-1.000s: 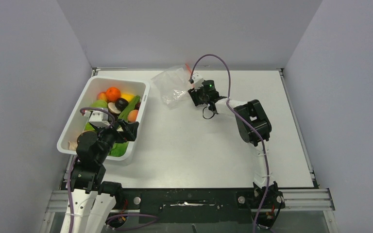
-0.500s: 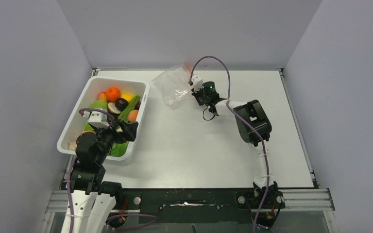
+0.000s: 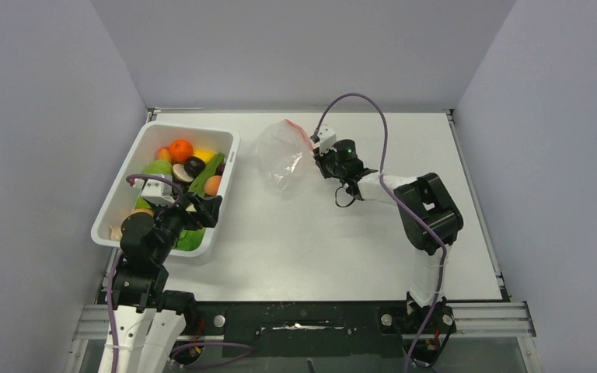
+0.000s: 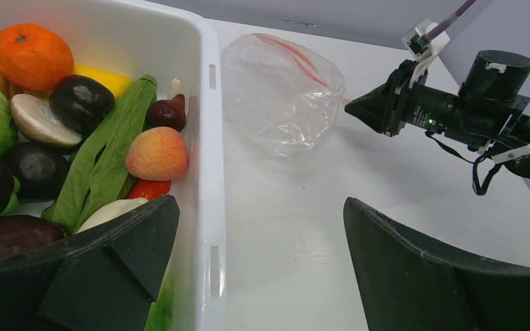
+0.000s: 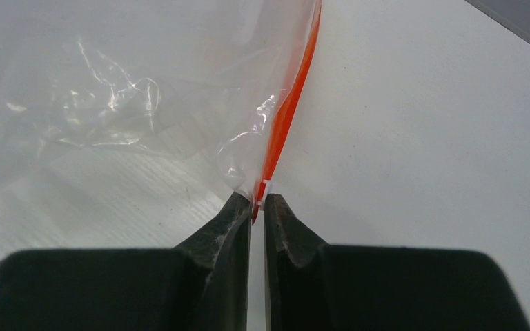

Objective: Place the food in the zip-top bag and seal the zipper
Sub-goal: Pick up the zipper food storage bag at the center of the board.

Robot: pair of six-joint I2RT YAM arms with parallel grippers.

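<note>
Notably, the right tool (image 5: 257, 205) pinches the zipper (image 5: 291, 103) end — zip-top bag (image 3: 280, 155) at its 9 o'clock; left tool (image 4: 259, 224), released, sits nearer the food (image 4: 155, 153).

- This is a robot laboratory, with a test cell built as a small booth.
- Plain grey panels (image 3: 303, 47) close the white table (image 3: 319, 233) at 9, 12 and 3 o'clock.
- Two small robot arms stand at 6 o'clock, the left arm (image 3: 151, 233) and the right arm (image 3: 424, 210).
- Their bases sit on a bare aluminium rail (image 3: 482, 315) with bolts in view.
- A purple cable (image 3: 355, 95) runs loose in a loop over the right arm, and a green light (image 3: 347, 145) glows on its wrist.
- A white plastic bin (image 3: 194, 128) at 9 o'clock holds toy fruits and vegetables (image 3: 180, 149), as practice objects and not as a meal.
</note>
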